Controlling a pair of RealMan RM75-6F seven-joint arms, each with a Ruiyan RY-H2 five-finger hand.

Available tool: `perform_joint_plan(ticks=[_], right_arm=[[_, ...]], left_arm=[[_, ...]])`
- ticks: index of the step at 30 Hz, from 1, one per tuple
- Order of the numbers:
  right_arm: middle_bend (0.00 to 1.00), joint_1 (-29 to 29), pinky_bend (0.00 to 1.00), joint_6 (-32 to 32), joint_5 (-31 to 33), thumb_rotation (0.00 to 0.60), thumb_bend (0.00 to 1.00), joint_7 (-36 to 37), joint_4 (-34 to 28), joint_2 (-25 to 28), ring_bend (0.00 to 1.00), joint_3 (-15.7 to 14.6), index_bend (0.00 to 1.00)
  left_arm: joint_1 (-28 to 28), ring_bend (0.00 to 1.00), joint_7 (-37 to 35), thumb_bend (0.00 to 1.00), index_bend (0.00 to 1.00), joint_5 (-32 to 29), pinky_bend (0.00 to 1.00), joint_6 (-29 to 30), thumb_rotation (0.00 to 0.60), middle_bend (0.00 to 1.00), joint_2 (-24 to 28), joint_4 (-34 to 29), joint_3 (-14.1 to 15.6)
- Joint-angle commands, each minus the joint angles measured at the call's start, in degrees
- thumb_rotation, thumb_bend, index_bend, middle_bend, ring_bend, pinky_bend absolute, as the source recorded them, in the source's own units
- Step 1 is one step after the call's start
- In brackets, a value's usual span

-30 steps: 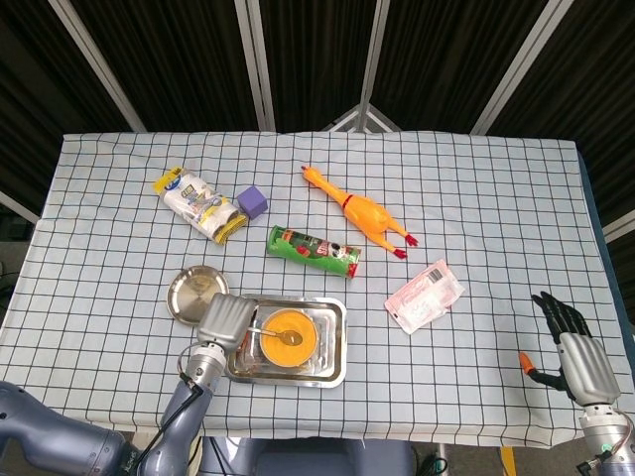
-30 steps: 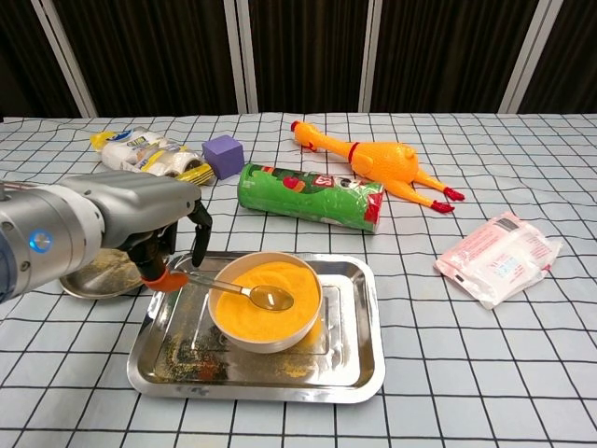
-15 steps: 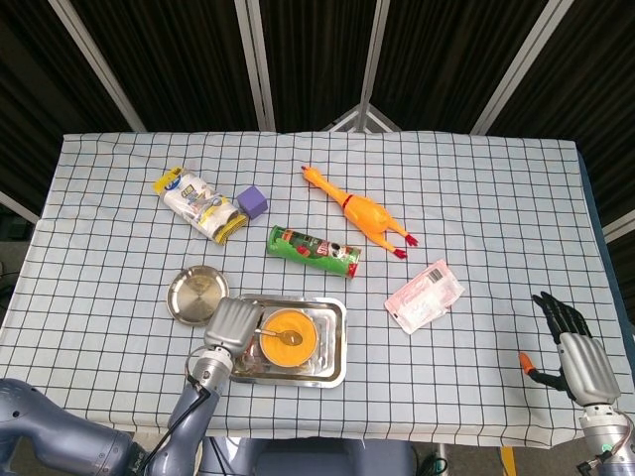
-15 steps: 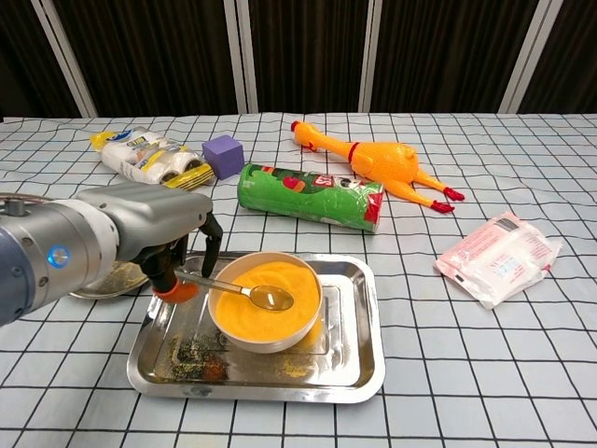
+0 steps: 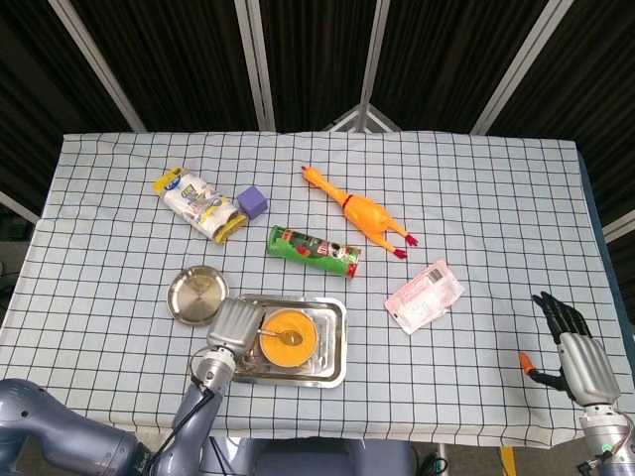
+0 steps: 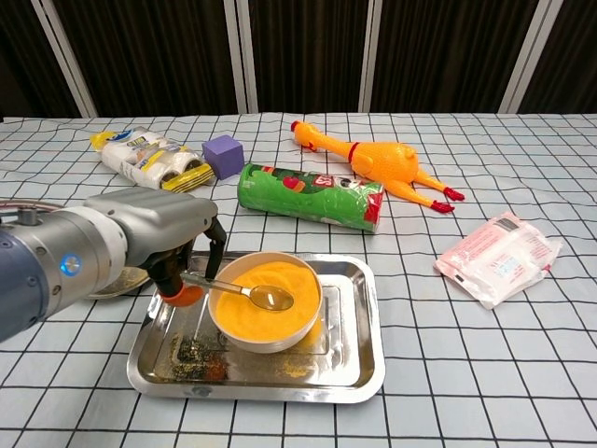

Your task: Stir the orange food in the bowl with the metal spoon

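Note:
A white bowl [image 6: 266,322] of orange food [image 5: 290,335] stands in a steel tray [image 6: 359,359] near the table's front edge. The metal spoon [image 6: 254,293] rests with its scoop on the food and its handle pointing left over the rim. My left hand [image 6: 166,241] is at the tray's left end, pinching the handle tip between its orange-tipped thumb and the fingers curled over it. In the head view the left hand [image 5: 235,324] hides the handle end. My right hand [image 5: 573,355] hangs off the table's front right corner, fingers spread and empty.
A round metal lid [image 5: 196,295] lies just left of the tray. Behind the tray lie a green chip can [image 6: 311,196], a rubber chicken [image 6: 373,161], a purple cube [image 6: 223,154] and a snack pack [image 6: 147,157]. A white packet [image 6: 497,257] lies to the right.
My left hand has slid right along the tray's left end and its fingers have come around the spoon handle. The spoon, the bowl and the right hand have stayed put.

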Motion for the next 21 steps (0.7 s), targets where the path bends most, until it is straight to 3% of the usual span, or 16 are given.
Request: perform_joint_plan(ticks=[1,21], right_arm=[[0.0,0.0,0.0,0.0,0.0,0.6,0.4,0.1,0.0,0.0,0.0,0.0,0.0],[0.0,0.0,0.0,-0.2,0.2,0.6,0.4,0.1,-0.1,0.0,0.0,0.0,0.0]], left_arm=[[0.0,1.0,-0.1,0.53,0.48,0.2,1.0,0.1,0.6,1.0,-0.2,0.1,0.1],[-0.2,1.0,0.8,0.53,0.47,-0.4,1.0,0.8,0.6,1.0,0.2,-0.4,-0.1]])
